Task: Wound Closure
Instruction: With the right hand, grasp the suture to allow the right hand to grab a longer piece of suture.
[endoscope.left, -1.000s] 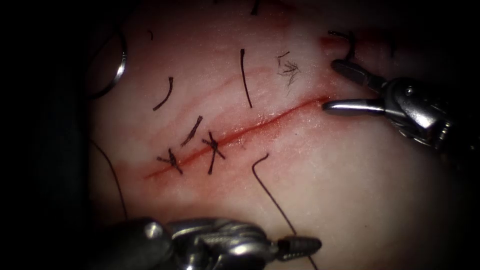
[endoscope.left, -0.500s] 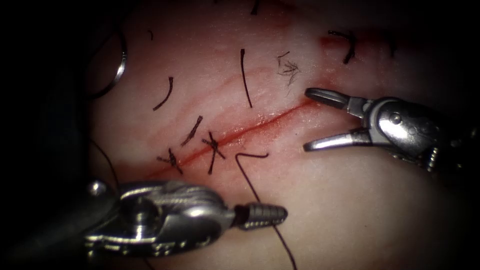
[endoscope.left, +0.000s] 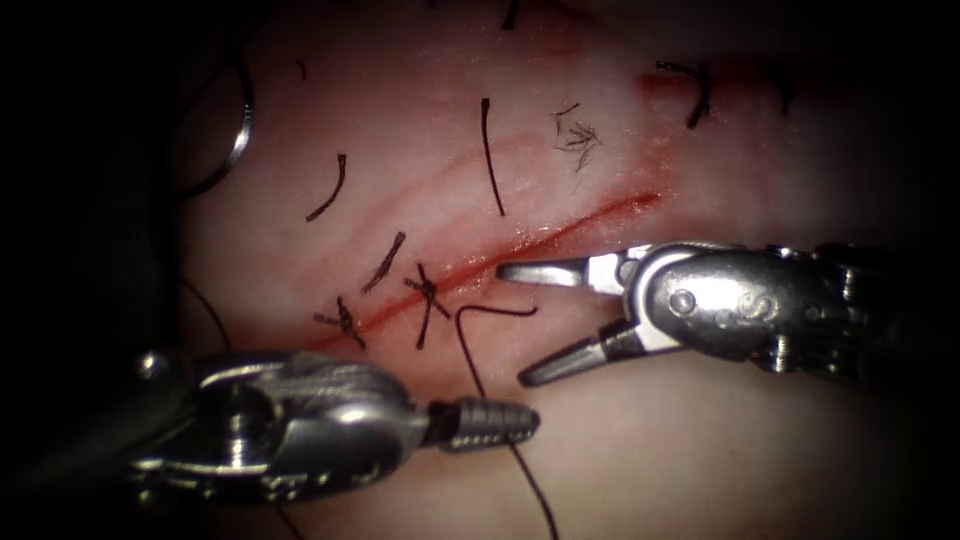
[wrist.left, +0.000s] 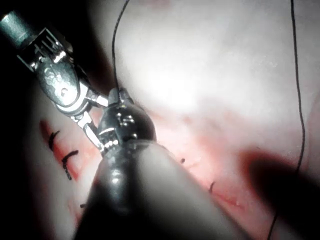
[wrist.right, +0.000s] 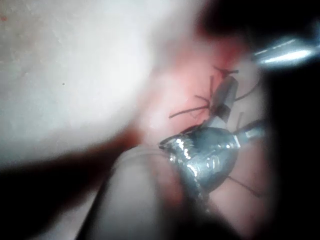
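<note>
The left arm's steel needle driver lies over the near edge of the pale pink pork-belly tissue, in front of the long red cut, its ridged jaws clenched on the thin black thread, which hooks back just beside the cut. The right arm's steel needle driver reaches in with its jaws spread wide, grasping nothing. The curved steel needle rests free at the tissue's far left edge. Two dark knotted stitches cross the cut, with short cut ends of thread scattered behind it.
</note>
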